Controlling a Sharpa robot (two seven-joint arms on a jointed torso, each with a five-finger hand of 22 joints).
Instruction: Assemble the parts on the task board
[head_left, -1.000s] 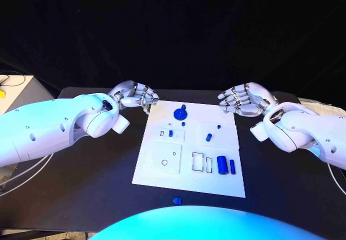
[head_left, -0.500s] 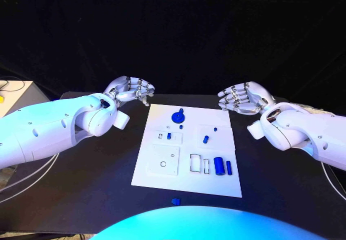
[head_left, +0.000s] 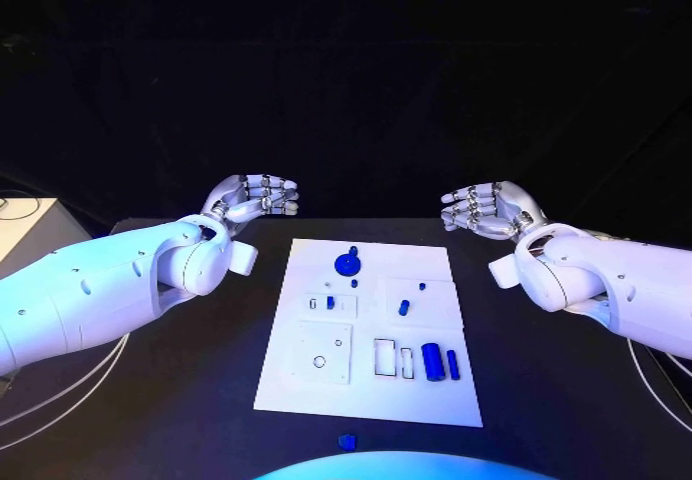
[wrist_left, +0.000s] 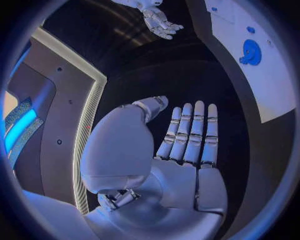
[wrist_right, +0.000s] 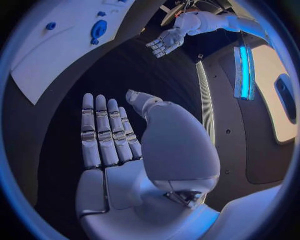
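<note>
The left silver many-fingered hand (head_left: 254, 197) and the right silver many-fingered hand (head_left: 483, 210) were both lifted above the far edge of the black table (head_left: 188, 400), and neither one held anything. In the wrist views the fingers of each hand were stretched out straight side by side, with the thumb apart from them, so both hands were free. Probably they were kept so because no part was chosen yet.

The white flat task board (head_left: 433, 400) lay between the two hands and nearer to the robot than both. On it, closest to the hands, sat a round blue disc-shaped part (head_left: 348, 264); further from them lay a thick blue cylinder part (head_left: 431, 359) with a thin blue rod part (head_left: 453, 364) just beside it. One small blue piece (head_left: 346, 440) lay on the table beyond the board's near edge, well apart from both hands.

The head view showed the whole board. The left wrist view showed the open palm and the disc (wrist_left: 250, 52), which the head view could not show so plainly.
</note>
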